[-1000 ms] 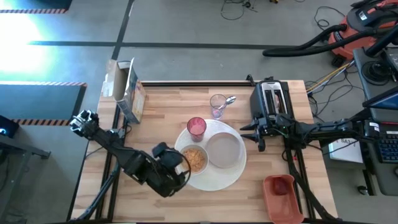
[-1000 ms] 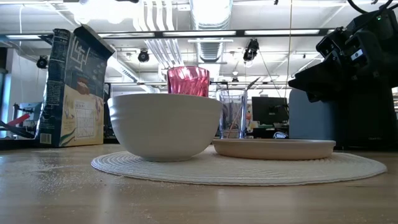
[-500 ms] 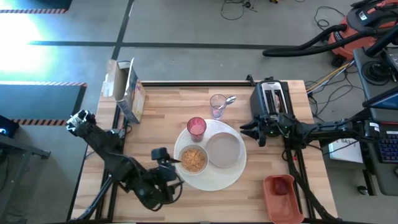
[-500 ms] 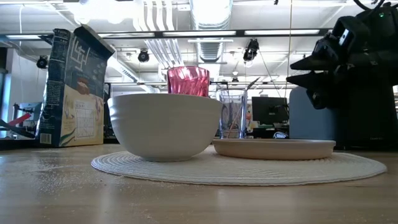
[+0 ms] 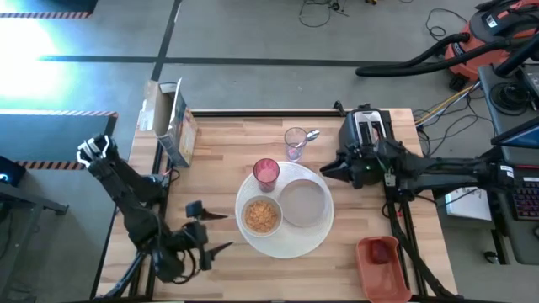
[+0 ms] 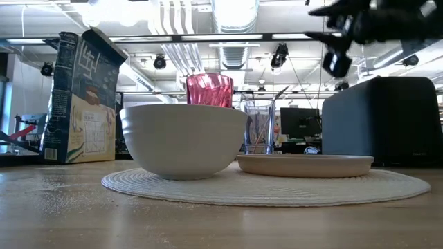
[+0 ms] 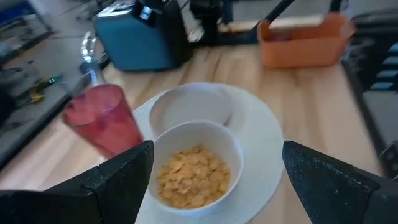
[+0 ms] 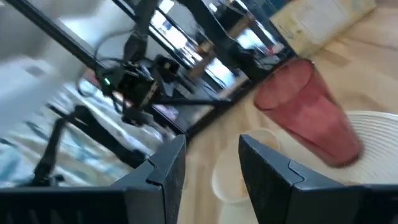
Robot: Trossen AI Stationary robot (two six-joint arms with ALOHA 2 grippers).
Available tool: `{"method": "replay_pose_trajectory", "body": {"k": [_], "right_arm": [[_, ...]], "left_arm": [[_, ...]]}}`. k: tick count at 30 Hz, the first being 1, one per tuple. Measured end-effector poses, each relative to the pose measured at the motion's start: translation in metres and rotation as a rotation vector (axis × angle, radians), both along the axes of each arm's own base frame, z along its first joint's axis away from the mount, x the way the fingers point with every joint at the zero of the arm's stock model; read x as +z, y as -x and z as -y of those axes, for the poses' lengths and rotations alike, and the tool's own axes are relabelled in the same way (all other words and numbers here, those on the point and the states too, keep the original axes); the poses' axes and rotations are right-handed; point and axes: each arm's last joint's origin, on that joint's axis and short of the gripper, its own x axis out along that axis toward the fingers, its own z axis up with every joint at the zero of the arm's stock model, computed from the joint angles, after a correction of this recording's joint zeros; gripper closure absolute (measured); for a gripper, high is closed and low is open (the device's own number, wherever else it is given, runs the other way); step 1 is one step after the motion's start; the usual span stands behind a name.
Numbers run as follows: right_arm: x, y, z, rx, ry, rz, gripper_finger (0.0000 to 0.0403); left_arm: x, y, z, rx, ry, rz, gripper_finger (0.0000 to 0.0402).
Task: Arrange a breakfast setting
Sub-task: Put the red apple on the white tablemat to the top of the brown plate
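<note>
Setting: I see the white bowl (image 5: 262, 216) of cereal, small pale plate (image 5: 304, 204) and pink cup (image 5: 266, 172) already on the woven placemat (image 5: 290, 245).
Key relation: my right gripper (image 5: 326, 171) is above the toaster's (image 5: 368, 126) near-left corner; the spoon (image 5: 310, 135) in the clear glass (image 5: 294, 143) lies just far-left of it.
Right hand: fingers part-spread, nothing between them.
Left hand: left gripper (image 5: 216, 231) spread wide, empty, left of the mat.
Change: left arm has withdrawn from the bowl; right has risen.

Overhead, table-level and 2 wrist cameras share the white bowl (image 5: 262, 215).
</note>
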Motion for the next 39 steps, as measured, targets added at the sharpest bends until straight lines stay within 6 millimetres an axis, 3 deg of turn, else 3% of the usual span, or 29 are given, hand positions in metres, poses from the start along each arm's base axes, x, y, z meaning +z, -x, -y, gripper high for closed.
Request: {"method": "replay_pose_trajectory", "body": {"k": [4,9,13,16,19,24,32,39], "right_arm": [[0.045,-0.006,0.003,-0.032,0.096,-0.265,0.0264],[0.085,0.004,0.004,-0.181,0.197,-0.641,0.0264],[0.106,0.02,-0.002,-0.194,0.189,-0.776,0.0264],[0.11,0.036,-0.01,-0.195,0.11,-0.824,0.0264],[0.104,0.047,-0.019,-0.226,-0.042,-0.846,0.0264],[0.066,0.043,-0.04,-0.211,-0.203,-0.968,0.0264],[0.028,0.01,-0.082,-0.034,-0.109,-1.112,0.0264],[0.004,0.001,-0.129,0.1,-0.028,-1.311,0.0264]], "left_arm": [[-0.019,0.008,-0.01,-0.111,0.065,0.087,0.0064],[-0.041,0.014,-0.027,-0.296,0.136,0.266,0.0064],[-0.058,0.021,-0.043,-0.358,0.141,0.398,0.0064],[-0.067,0.025,-0.055,-0.347,0.134,0.467,0.0064],[-0.072,0.025,-0.064,-0.35,0.131,0.504,0.0064],[-0.077,0.019,-0.077,-0.329,0.106,0.494,0.0064],[-0.077,0.005,-0.094,-0.382,0.106,0.5,0.0064],[-0.074,0.002,-0.095,-0.445,0.095,0.513,0.0064]]}}
